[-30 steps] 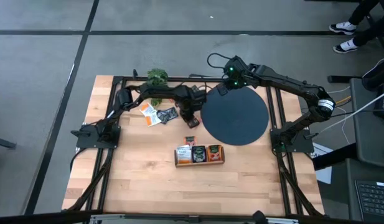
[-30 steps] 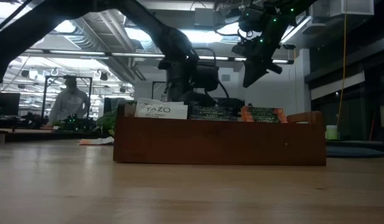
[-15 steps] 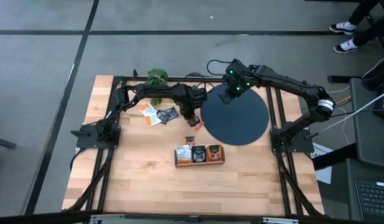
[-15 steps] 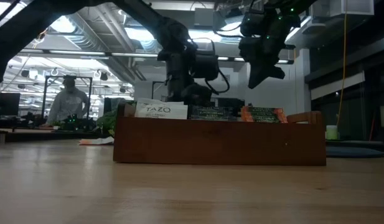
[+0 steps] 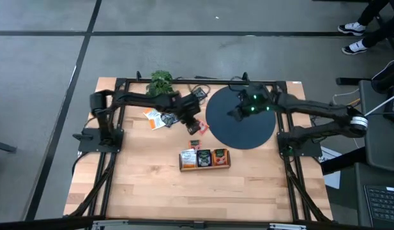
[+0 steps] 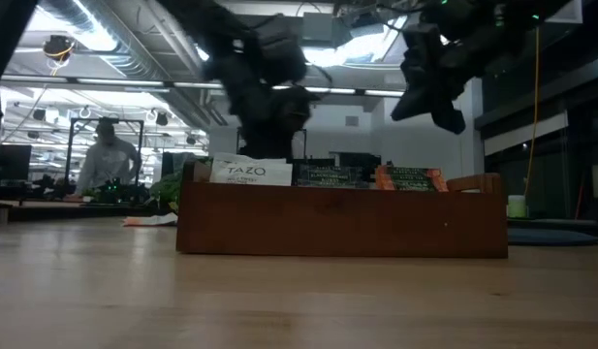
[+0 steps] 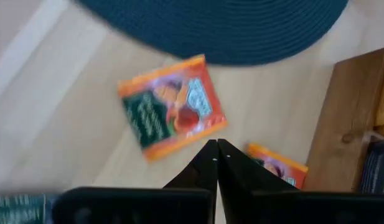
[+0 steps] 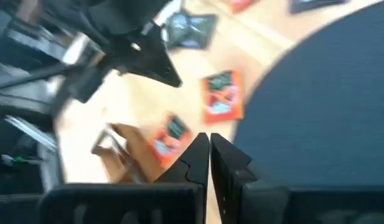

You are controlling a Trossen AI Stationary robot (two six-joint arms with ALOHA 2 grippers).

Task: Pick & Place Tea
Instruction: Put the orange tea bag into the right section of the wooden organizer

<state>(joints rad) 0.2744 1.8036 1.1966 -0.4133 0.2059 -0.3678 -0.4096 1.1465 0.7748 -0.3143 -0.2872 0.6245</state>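
Bare table (image 5: pixel 152 185) near the front edge, wooden box (image 5: pixel 204 159) and black disc (image 5: pixel 241 131) crowding the middle

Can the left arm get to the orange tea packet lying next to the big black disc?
Probably yes. The left gripper hangs shut just above the orange tea packet, which lies flat on bare wood beside the black disc with nothing on top. It would need to open first.

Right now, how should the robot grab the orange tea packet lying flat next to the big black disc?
The orange tea packet lies flat on the wood, just off the black disc. Best come straight down from above with jaws opened and pinch across two opposite edges. It is thin, so a side approach would probably only push it along.
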